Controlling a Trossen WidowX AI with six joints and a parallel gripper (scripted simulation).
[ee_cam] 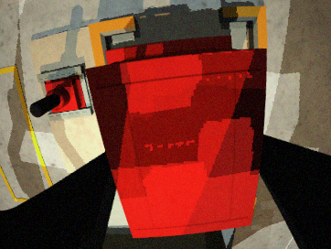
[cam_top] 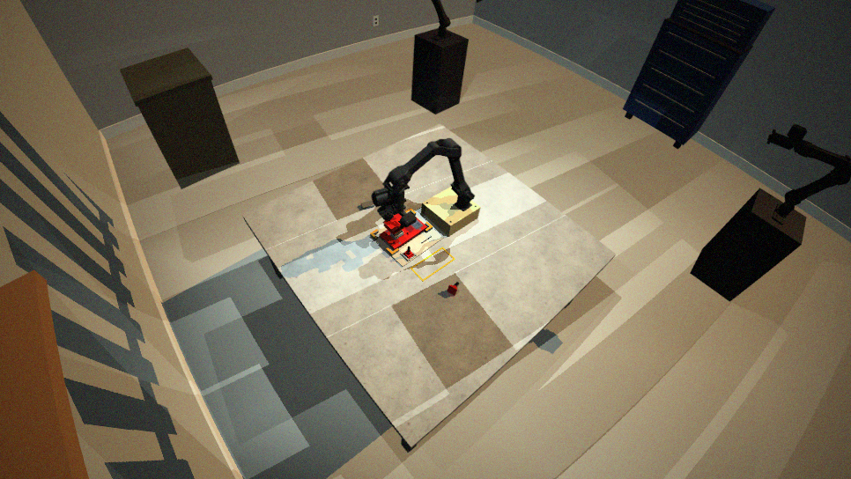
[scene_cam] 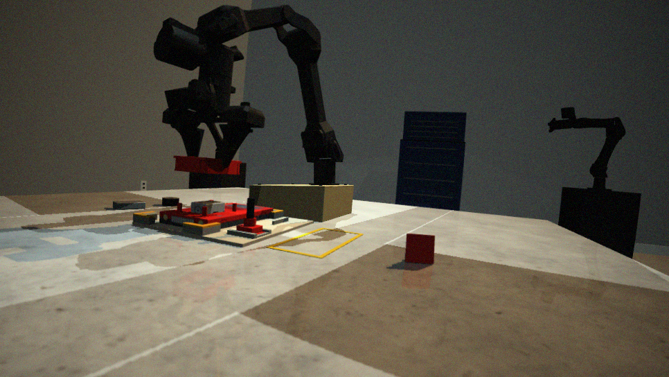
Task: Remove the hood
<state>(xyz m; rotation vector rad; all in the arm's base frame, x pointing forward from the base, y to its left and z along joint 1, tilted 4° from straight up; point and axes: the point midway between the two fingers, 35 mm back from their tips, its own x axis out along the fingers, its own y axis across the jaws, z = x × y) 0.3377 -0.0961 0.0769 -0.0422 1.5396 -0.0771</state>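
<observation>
My gripper [scene_cam: 209, 161] [ee_cam: 184, 150] is shut on the red hood [scene_cam: 201, 168] [ee_cam: 178, 183], with one finger at each long side. The hood hangs roughly level above the toy car [scene_cam: 233, 213] [cam_top: 411, 235], with a visible gap between them in the exterior view. A grey block [scene_cam: 207, 206] shows on top of the car. The marked area, a yellow outline [scene_cam: 341, 245] [cam_top: 438, 269] [ee_cam: 39, 156], lies on the table beside the car's board, with nothing standing in it. In the wrist view the hood hides most of the car.
A red part with a black upright peg [scene_cam: 251, 228] [cam_top: 408, 253] [ee_cam: 64, 96] stands on the board between car and outline. Orange-topped corner blocks [scene_cam: 201, 228] surround the car. A red block [scene_cam: 420, 248] [cam_top: 453, 290] stands beyond the outline. The arm's yellowish base box [scene_cam: 290, 201] is beside the board.
</observation>
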